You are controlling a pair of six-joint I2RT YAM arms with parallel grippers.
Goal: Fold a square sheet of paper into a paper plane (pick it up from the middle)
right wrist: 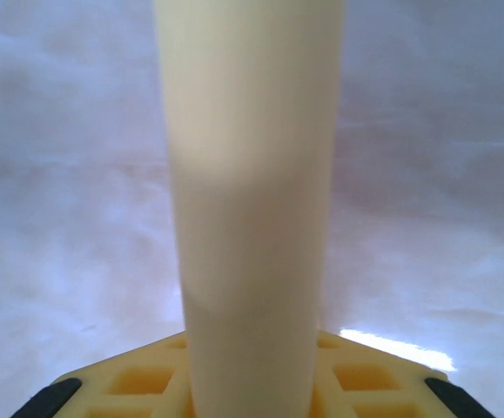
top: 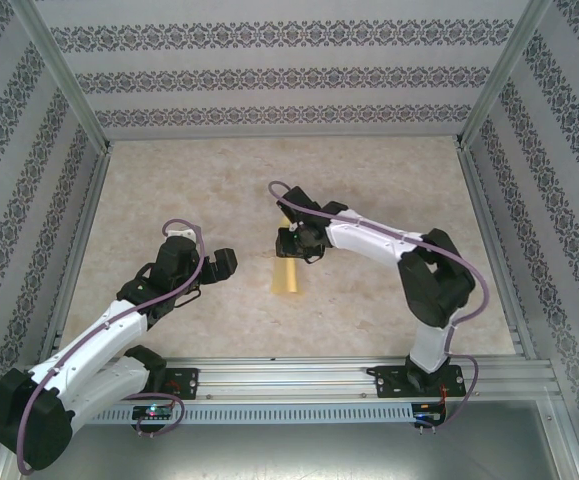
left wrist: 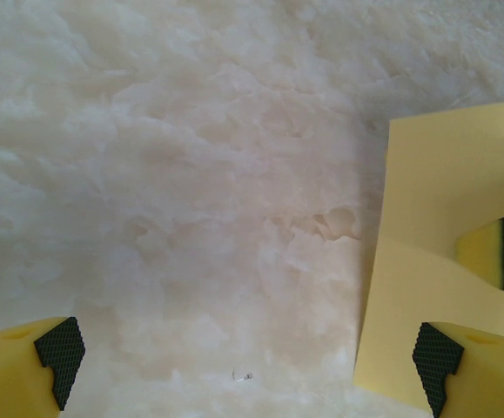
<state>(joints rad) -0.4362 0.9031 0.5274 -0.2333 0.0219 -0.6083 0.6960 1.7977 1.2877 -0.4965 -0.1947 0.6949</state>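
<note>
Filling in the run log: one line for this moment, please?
folded paper sheet: on table | right hand: closed on its far end | left hand: open, at its left edge

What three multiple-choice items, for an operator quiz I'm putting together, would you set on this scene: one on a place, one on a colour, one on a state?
1. Where does the paper lie?
A) on the metal rail
B) near the middle of the table
C) against the back wall

2. What colour is the paper?
A) yellow-orange
B) blue
C) white

3. How does the left claw stand?
A) shut on the paper
B) shut on nothing
C) open

Key:
1 B, the top view shows it mid-table.
2 A, that colour shows in the top and left wrist views.
3 C, its fingers stand far apart in the left wrist view.
</note>
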